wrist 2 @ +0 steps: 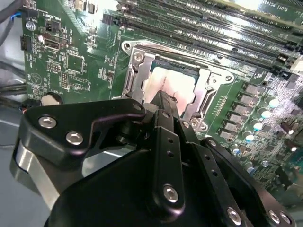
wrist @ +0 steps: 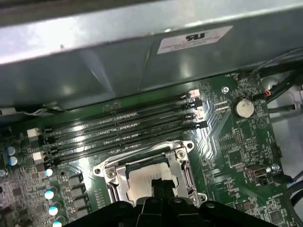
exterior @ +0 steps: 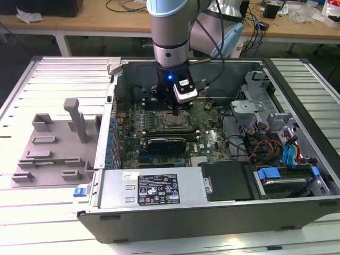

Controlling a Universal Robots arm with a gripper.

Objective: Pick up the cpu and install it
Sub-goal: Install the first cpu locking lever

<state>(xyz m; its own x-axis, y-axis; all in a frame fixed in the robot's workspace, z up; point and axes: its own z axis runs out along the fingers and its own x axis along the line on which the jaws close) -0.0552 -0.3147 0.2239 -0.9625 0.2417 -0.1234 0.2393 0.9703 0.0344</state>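
The cpu [wrist 2: 176, 81], a pale silver-white square, lies flat inside the open socket frame [wrist 2: 136, 71] on the green motherboard. In the first wrist view the cpu [wrist: 139, 178] sits in the socket frame [wrist: 183, 165] just below the memory slots. My gripper [wrist 2: 163, 100] hangs directly over it with its black fingers drawn together, tips at the chip's top face. Whether they touch it I cannot tell. The exterior view shows the gripper [exterior: 176, 113] reaching down into the computer case above the cpu [exterior: 172, 124].
Long memory slots [wrist: 123, 127] run beside the socket, with the case's metal wall [wrist: 142, 56] behind them. A black card [exterior: 166, 143] lies near the socket. A grey fixture [exterior: 53, 143] stands on the table at the exterior view's left. Cables [exterior: 255, 143] fill the right of the case.
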